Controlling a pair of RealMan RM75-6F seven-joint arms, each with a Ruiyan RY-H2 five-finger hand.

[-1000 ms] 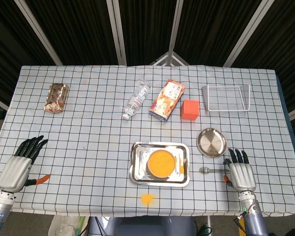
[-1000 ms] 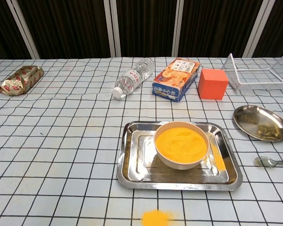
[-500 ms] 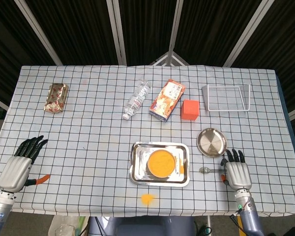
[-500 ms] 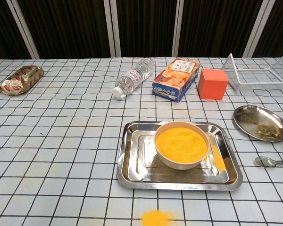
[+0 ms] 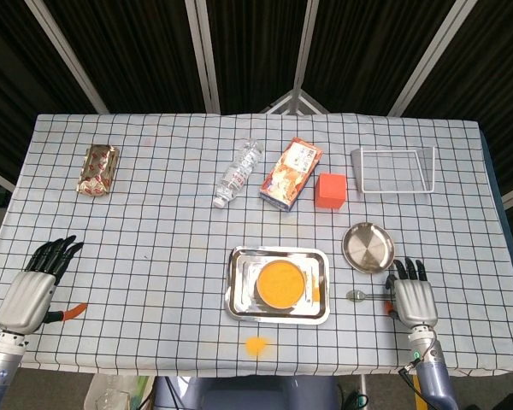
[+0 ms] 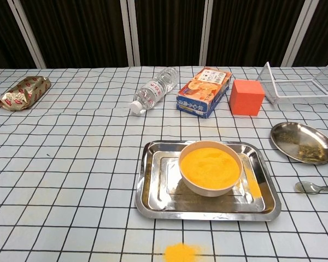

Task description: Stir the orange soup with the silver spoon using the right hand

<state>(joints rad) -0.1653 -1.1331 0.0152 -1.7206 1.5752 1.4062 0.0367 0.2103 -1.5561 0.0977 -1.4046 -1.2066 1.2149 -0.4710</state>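
While unheld, spoon [image 5: 365, 295] beside tray [image 5: 236, 286]

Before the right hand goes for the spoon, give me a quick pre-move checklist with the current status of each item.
1. Silver spoon lies flat on the table, reachable beside the right hand: ok.
2. Right hand holding nothing: ok.
3. Right hand's fingers over the spoon handle: cannot tell.
4. Bowl of orange soup upright inside the steel tray: ok.
5. Table clean of spills: not ok, an orange spill lies in front of the tray.
6. Left hand away from the tray: ok.
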